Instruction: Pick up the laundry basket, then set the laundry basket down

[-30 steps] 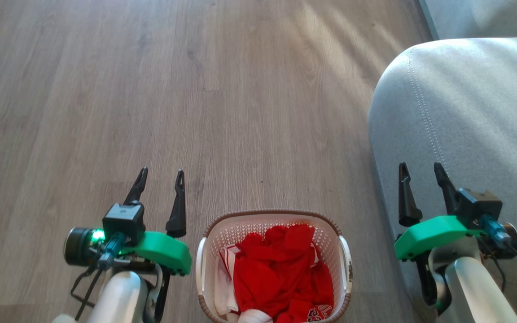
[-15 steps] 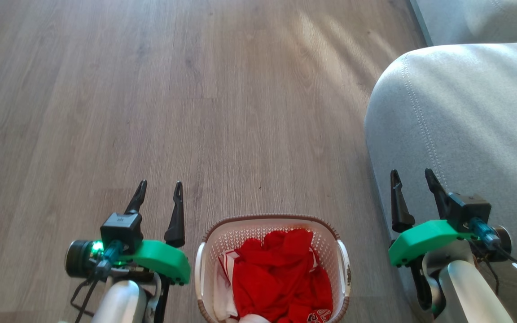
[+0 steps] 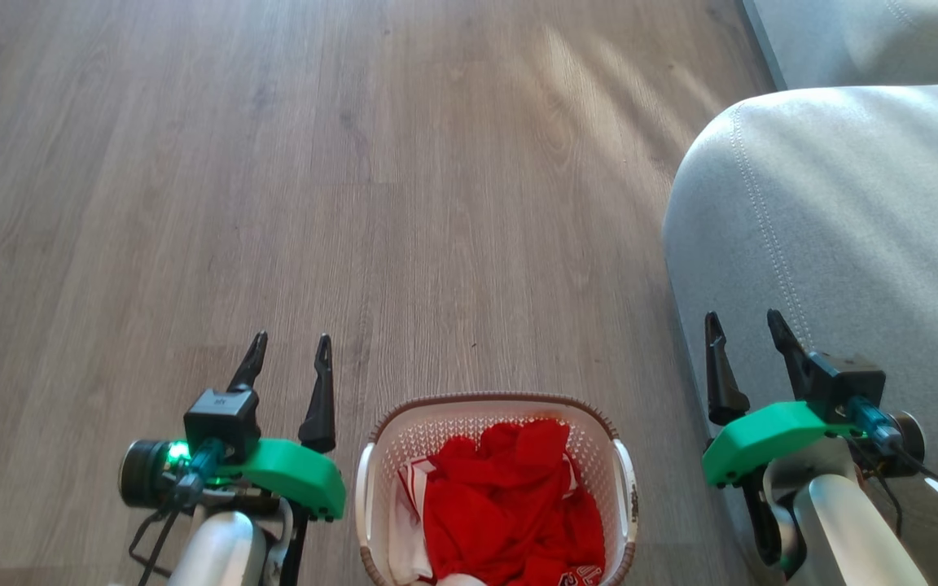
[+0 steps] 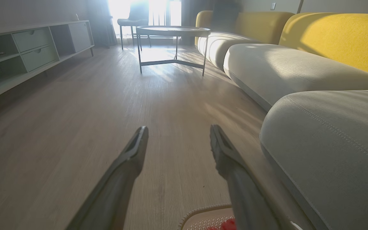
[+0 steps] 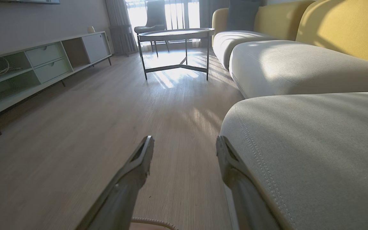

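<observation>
Crowding the right, the sofa (image 3: 843,244) edges near the laundry basket (image 3: 495,402); floor (image 3: 355,203) lies open ahead and left. Basket handles face sideways, long axis unclear. Fingers of left gripper (image 3: 290,342) and right gripper (image 3: 742,319) spread, empty.

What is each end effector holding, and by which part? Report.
Nothing is held. The left end effector and right end effector are open, flanking the laundry basket without touching it.

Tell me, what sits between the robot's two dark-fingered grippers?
In the head view, the white perforated plastic laundry basket with a brown rim, holding red clothes.
</observation>
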Tool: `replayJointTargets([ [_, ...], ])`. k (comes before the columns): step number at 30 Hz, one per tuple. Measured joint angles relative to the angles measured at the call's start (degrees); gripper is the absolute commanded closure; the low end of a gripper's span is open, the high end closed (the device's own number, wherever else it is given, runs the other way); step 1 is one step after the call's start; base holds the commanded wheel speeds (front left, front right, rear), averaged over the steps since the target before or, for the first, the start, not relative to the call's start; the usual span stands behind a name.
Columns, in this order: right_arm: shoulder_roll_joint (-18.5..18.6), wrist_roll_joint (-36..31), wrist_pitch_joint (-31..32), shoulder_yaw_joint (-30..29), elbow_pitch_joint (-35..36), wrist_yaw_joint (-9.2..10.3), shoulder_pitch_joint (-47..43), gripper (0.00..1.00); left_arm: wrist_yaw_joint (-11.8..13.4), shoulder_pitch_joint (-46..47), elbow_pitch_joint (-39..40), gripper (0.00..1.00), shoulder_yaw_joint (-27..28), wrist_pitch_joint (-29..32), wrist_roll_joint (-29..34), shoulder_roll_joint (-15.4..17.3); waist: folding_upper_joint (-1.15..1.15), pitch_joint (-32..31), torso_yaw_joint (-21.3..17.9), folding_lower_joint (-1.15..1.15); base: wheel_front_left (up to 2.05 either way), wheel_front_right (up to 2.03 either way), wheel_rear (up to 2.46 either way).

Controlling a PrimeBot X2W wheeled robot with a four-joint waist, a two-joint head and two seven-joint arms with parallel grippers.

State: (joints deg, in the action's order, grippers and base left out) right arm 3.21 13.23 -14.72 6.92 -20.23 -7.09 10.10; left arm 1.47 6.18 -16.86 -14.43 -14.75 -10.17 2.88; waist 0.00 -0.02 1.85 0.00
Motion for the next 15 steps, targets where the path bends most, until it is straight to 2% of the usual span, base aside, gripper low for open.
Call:
replayJointTargets([
  [15, 0.0, 0.0, 0.0, -0.3, -0.3, 0.0, 0.0, 0.0, 0.0, 0.0, -0.4, 0.0, -0.1, 0.0, 0.0, 0.0, 0.0, 0.5, 0.1, 0.0, 0.0, 0.0, 0.0],
])
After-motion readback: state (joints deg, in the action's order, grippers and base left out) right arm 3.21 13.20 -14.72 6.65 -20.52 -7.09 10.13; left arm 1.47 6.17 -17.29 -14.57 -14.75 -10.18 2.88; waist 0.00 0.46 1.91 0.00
